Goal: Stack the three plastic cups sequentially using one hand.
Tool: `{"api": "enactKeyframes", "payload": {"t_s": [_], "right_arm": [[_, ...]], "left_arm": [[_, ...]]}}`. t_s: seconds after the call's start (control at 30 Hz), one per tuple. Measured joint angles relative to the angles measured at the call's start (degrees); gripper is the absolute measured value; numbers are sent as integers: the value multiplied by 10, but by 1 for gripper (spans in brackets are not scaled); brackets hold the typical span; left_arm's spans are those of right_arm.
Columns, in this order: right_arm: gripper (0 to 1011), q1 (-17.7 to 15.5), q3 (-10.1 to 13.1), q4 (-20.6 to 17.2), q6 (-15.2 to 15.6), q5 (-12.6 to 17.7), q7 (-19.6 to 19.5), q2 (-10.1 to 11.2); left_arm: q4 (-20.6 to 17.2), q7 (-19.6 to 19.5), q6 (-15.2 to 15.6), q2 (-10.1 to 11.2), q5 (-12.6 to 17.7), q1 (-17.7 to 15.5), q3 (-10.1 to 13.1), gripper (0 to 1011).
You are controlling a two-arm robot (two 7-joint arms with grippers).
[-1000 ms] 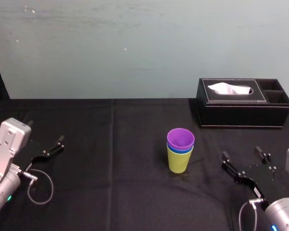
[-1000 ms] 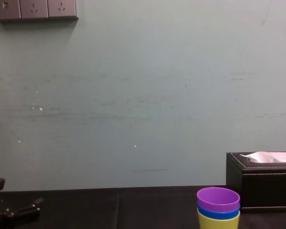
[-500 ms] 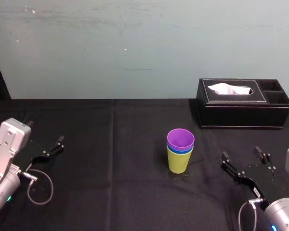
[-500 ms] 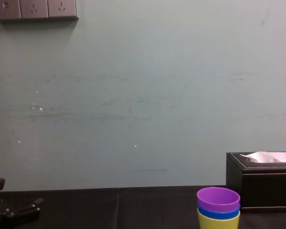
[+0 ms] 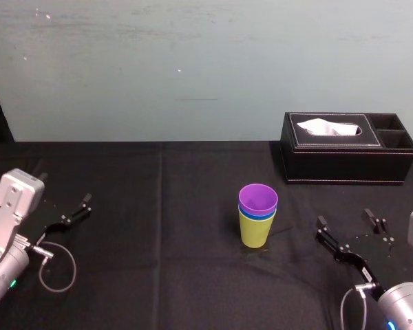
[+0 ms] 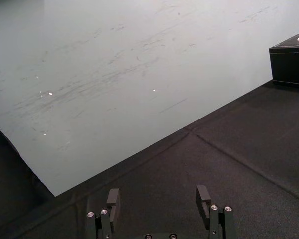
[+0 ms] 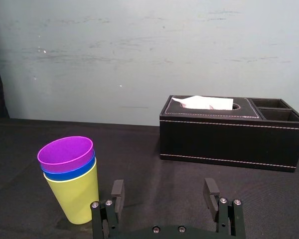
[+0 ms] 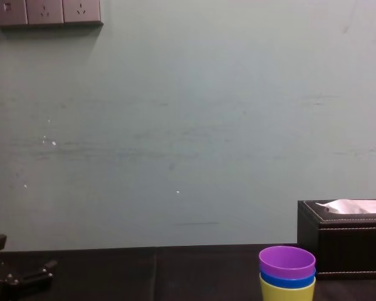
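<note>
The head camera looked down on the black worktop [image 5: 158, 240] from above. The chest camera sat low, facing the wall [image 8: 188, 125]. The wrist cameras looked forward over the left pincer [image 6: 158, 195] and right pincer [image 7: 164, 187]. The head, chest and right wrist views shared the stacked cups [image 5: 257, 214] and tissue box [image 5: 344, 158].

A black tissue box [image 5: 349, 157] sits at the far right of the black-clothed table [image 5: 193, 275], near the pale wall [image 5: 193, 62], with a white tissue [image 5: 328, 126] poking from its top, two small compartments [image 5: 392, 129] at its right end, and sockets [image 8: 45, 11] high on the wall's left.
</note>
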Motion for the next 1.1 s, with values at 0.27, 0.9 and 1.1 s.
{"api": "enactKeyframes", "payload": {"t_s": [0.27,0.9,1.1], "right_arm": [[1004,0,0,0,0,1,0,0],[1004,0,0,0,0,1,1,0],[1004,0,0,0,0,1,1,0]], "left_arm": [[0,0,0,0,0,0,0,1000],[0,0,0,0,0,0,0,1000],[0,0,0,0,0,0,0,1000]]}}
